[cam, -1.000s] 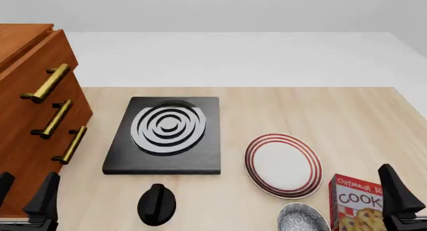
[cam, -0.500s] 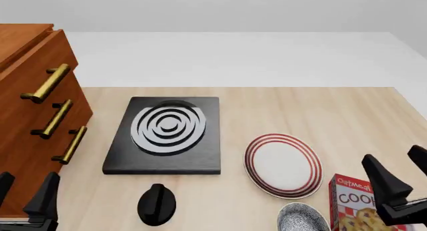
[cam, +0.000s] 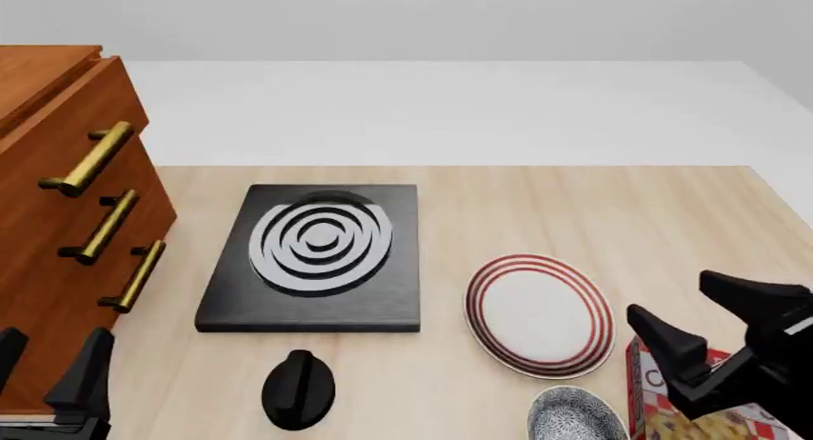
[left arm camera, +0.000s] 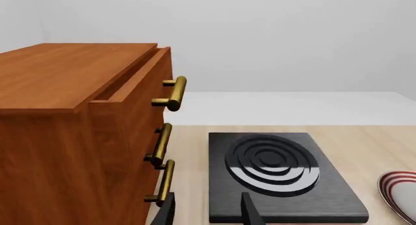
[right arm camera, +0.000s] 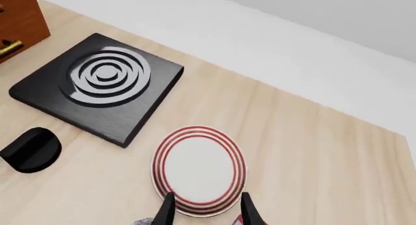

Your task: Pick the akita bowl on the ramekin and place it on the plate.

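The akita bowl (cam: 574, 414), speckled grey inside with a light rim, sits at the near edge just in front of the plate (cam: 538, 314); only a grey sliver of the bowl (right arm camera: 144, 221) shows in the right wrist view. The ramekin is hidden. My right gripper (cam: 709, 316) hangs open and empty above the cookie box, to the right of the bowl and plate. Its fingers frame the near rim of the plate (right arm camera: 199, 170) in the right wrist view. My left gripper (cam: 45, 364) rests open at the near left, far from both.
A black stove burner (cam: 318, 254) lies at the centre left, with a black knob-like object (cam: 297, 390) in front of it. A wooden drawer cabinet (cam: 64, 221) with brass handles stands along the left. A red cookie box (cam: 650, 407) stands right of the bowl.
My right gripper has lifted and swung left and forward over the cookie box, tilting toward the plate. The left gripper, bowl and plate have not moved.
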Controlling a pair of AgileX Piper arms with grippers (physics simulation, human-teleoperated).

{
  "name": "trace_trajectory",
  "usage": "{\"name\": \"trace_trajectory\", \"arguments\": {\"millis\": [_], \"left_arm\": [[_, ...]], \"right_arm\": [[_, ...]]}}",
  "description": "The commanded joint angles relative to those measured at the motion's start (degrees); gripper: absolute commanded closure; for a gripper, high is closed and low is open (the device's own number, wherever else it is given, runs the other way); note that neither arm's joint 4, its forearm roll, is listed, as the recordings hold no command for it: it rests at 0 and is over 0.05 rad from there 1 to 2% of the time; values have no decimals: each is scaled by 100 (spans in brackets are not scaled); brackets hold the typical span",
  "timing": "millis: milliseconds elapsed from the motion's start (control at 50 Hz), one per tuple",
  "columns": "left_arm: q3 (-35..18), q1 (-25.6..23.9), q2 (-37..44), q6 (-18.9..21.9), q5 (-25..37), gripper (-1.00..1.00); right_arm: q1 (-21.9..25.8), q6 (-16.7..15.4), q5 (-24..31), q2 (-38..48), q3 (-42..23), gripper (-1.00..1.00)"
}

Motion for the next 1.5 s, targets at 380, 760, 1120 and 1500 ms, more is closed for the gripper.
{"name": "trace_trajectory", "arguments": {"millis": [380, 760, 1120, 1500], "left_arm": [[0, 0, 0, 0, 0, -100], [0, 0, 0, 0, 0, -100], [0, 0, 0, 0, 0, -100], [0, 0, 0, 0, 0, -100]], "right_arm": [[1018, -826, 1994, 967, -1060, -100], [1526, -719, 3136, 1392, -1427, -100], [1975, -886, 3426, 2329, -2037, -100], [2765, -364, 3649, 2990, -2398, -100]]}}
